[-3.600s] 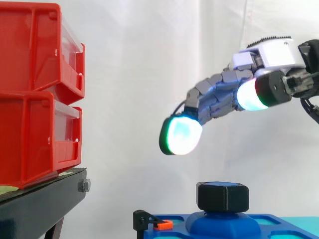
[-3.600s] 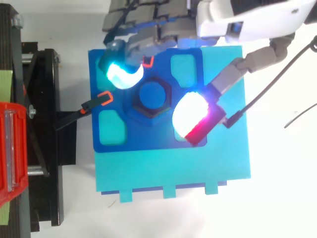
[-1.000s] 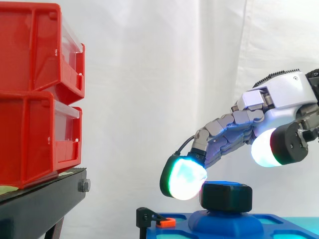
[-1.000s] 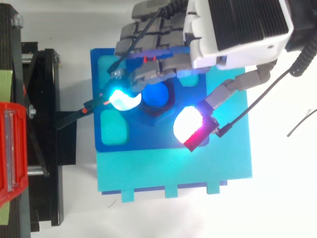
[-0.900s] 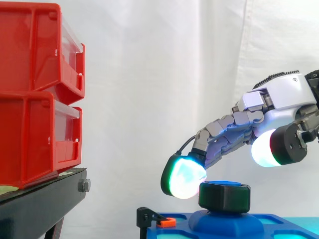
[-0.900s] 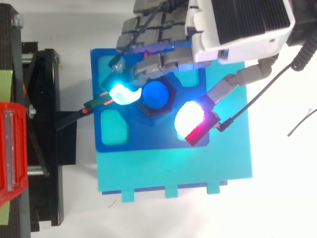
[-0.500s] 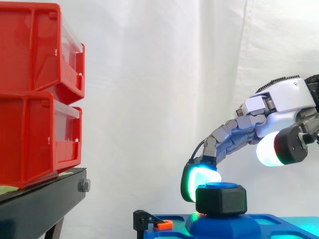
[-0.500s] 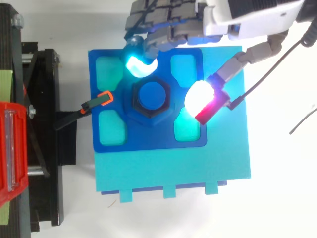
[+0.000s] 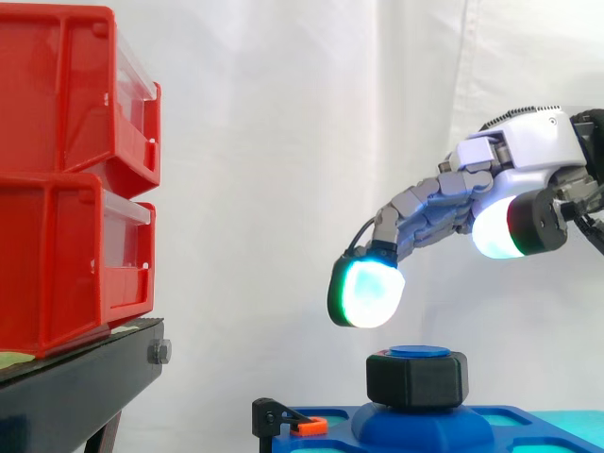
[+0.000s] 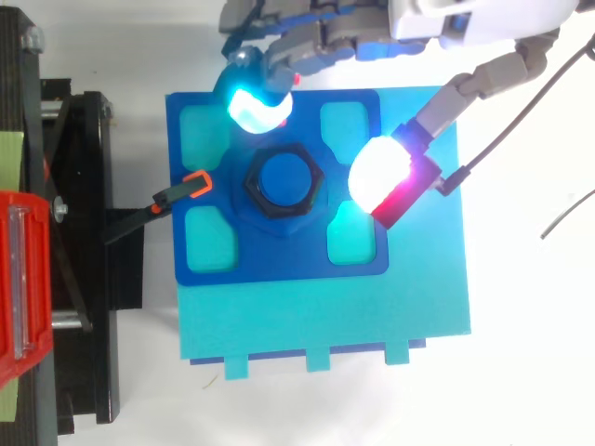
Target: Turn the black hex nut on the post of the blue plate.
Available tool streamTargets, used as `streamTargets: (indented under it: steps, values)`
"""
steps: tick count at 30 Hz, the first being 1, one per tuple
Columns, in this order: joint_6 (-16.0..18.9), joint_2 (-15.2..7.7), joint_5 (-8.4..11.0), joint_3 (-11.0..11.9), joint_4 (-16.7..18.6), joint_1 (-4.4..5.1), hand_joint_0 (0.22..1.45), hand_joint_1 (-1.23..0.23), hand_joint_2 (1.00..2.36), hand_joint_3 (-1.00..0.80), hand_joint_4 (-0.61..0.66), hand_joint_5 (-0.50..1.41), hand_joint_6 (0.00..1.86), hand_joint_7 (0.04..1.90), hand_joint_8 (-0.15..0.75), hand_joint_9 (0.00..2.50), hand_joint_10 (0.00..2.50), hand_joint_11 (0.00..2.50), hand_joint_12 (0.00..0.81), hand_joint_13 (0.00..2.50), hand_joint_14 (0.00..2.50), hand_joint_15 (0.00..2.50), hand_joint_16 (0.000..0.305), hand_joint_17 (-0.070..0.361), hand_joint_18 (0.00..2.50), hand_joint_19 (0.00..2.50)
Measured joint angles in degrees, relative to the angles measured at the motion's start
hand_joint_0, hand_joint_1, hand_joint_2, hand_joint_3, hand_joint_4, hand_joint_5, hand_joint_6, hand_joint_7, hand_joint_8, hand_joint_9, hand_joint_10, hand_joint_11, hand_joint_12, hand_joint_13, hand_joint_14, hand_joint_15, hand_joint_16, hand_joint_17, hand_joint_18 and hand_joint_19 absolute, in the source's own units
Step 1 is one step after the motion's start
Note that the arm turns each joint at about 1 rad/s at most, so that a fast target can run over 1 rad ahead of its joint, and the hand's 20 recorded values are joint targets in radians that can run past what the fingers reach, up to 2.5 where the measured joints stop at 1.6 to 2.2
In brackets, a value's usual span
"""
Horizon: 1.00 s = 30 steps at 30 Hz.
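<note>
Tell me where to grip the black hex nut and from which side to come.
Grip the black hex nut by two opposite side flats, coming from above: it stands upright on the post, raised above the blue plate, flats free all round. The open hand hovers above it.

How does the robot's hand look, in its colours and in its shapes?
The hand has a white casing with a dark ribbed strip on top. Its fingers are made of grey blocky segments. The pads are thick and rounded, with black rims. One glows cyan and green, and the thumb pad glows white with a red edge.
</note>
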Motion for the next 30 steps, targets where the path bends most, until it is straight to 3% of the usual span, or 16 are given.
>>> streamTargets:
  steps: [7,14,23,30]
  values:
    - [0.2,0.0,0.36,0.1,1.6,1.33,0.48,-0.38,1.00,-0.50,0.14,-0.21,0.50,0.73,0.258,0.34,0.00,0.00,0.368,0.31,0.00,0.05,0.055,0.124,0.24,0.16]
    - [2.0,0.0,2.03,0.1,2.3,4.01,0.48,-0.37,1.00,-0.50,0.14,-0.21,0.50,0.73,0.258,0.34,0.00,0.00,0.369,0.31,0.00,0.05,0.055,0.124,0.24,0.16]
    - [5.2,-0.1,6.27,0.1,2.5,7.37,0.48,-0.37,1.00,-0.50,0.14,-0.21,0.50,0.73,0.258,0.34,0.00,0.00,0.370,0.30,0.00,0.05,0.055,0.124,0.23,0.16]
    - [8.3,-0.1,11.01,-1.1,2.7,9.74,0.48,-0.37,1.00,-0.50,0.14,-0.21,0.50,0.73,0.259,0.34,0.00,0.00,0.370,0.30,0.00,0.06,0.055,0.124,0.23,0.16]
